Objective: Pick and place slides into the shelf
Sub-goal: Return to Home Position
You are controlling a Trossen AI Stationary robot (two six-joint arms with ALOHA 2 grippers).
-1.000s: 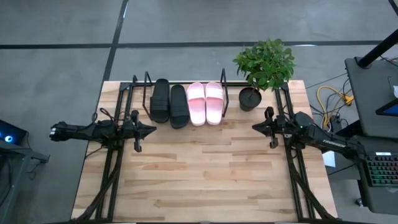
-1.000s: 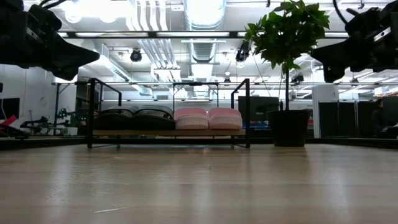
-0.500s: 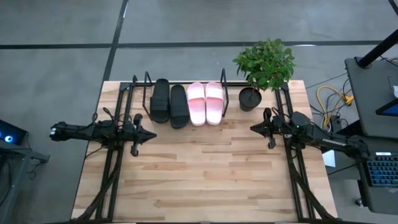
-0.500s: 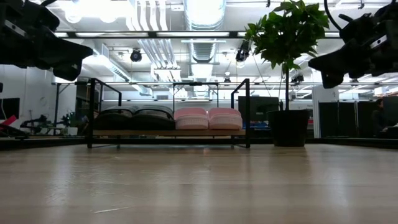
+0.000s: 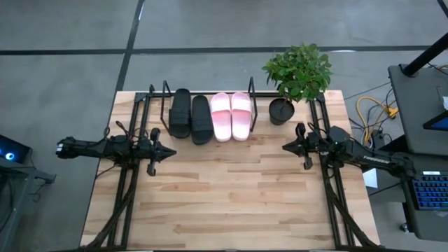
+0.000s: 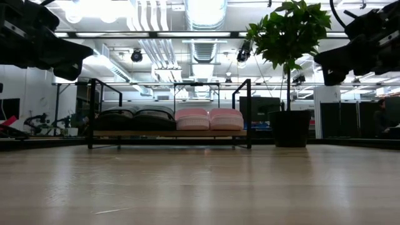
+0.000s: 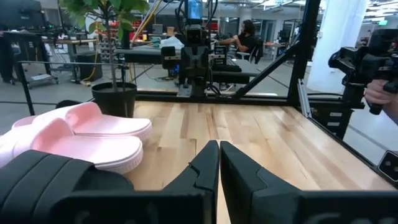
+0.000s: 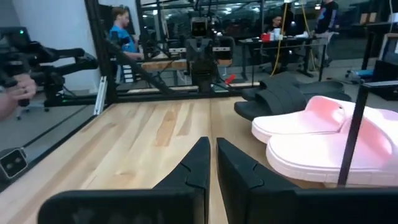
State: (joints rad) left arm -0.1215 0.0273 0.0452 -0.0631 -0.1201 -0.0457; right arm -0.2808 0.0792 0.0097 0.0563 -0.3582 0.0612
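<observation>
All the slides lie on the shelf [image 5: 166,89] at the table's far edge. The black pair [image 5: 190,116] is on its left half and the pink pair [image 5: 232,115] on its right, soles resting on the wooden board [image 6: 169,133]. My left gripper [image 5: 171,148] hovers shut over the table's left side, pointing right. My right gripper [image 5: 285,145] hovers shut over the right side, pointing left. The left wrist view shows the pink slides [image 7: 93,134] and a black slide [image 7: 50,171] beside its fingers. The right wrist view shows the pink slides [image 8: 323,134] behind a shelf rod [image 8: 354,130].
A potted plant [image 5: 294,77] stands right of the shelf at the far right corner, its black pot [image 6: 289,128] on the table. Bare wooden tabletop [image 5: 231,189] spreads between the arms and toward the near edge. A person's hand [image 7: 379,93] holds a device beyond the table.
My left gripper has shifted a little toward the table's near edge. The slides and shelf have stayed where they were.
</observation>
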